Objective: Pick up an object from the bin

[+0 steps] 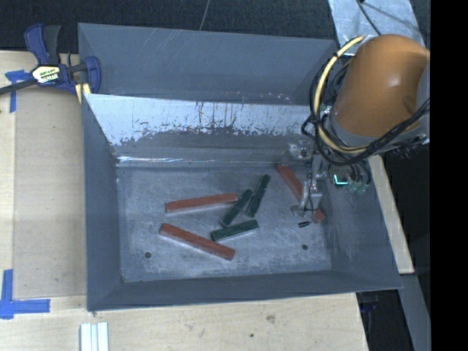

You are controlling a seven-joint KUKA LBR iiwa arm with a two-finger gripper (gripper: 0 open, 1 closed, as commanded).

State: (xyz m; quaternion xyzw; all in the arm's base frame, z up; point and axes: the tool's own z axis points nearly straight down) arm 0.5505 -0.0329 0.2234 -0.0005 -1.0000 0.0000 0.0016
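Hanging low by the right wall of the grey metal bin [102,196], the arm's hand [313,210] stands over a red-brown stick [287,178] lying aslant there, its middle hidden behind the hand. Whether the hand is wide or narrow cannot be made out. The orange wrist cover [384,86] hides the arm beneath it. Two longer red-brown sticks [201,203] [197,241] and three dark green sticks [235,230] [238,207] [258,194] lie mid-floor.

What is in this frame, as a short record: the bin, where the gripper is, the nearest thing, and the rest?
bin: grey metal bin
gripper: gripper low over the right side of the floor
nearest thing: slanted red-brown stick, right beside the gripper
held: cannot tell
rest: upper red-brown stick, lower red-brown stick and three dark green sticks clustered mid-floor
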